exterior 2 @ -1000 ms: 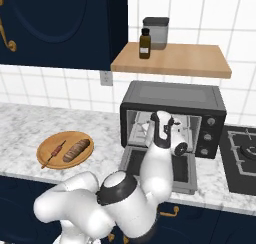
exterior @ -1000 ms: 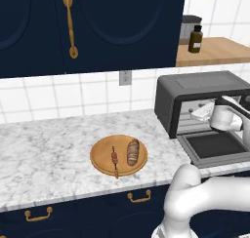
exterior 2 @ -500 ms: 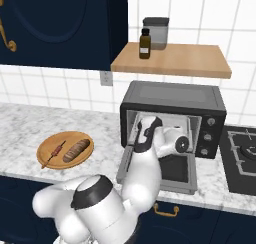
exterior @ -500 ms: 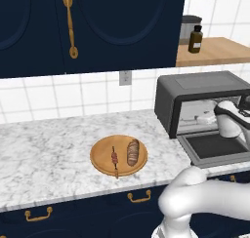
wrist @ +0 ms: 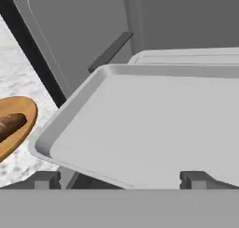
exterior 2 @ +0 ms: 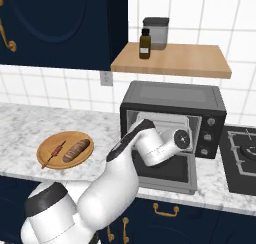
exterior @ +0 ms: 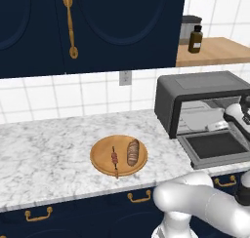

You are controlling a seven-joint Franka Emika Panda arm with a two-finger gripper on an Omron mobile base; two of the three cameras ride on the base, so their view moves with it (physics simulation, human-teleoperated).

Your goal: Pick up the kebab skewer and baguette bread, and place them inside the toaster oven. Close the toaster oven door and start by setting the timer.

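The kebab skewer (exterior: 114,159) and the baguette bread (exterior: 133,152) lie side by side on a round wooden plate (exterior: 102,161) on the marble counter, left of the toaster oven (exterior: 202,86). In the right base view the skewer (exterior 2: 56,152) and baguette (exterior 2: 76,150) lie the same way. The toaster oven door (exterior: 215,145) hangs open and flat. My gripper (wrist: 121,180) is open and holds nothing. It hovers over the door at the oven mouth, facing a pale grey tray (wrist: 149,124) inside. An end of the baguette (wrist: 9,124) shows at the hand view's left edge.
A wooden shelf (exterior 2: 172,60) above the oven (exterior 2: 172,100) carries a brown bottle (exterior 2: 144,44) and a grey canister (exterior 2: 156,32). A stove top (exterior 2: 242,150) lies right of the oven. Dark blue cabinets hang above. Bare marble counter (exterior: 44,154) stretches left of the plate.
My hand has shifted right and turned in front of the oven mouth, and the elbow has swung lower. The jaws stay open. Skewer, baguette and door have not moved.
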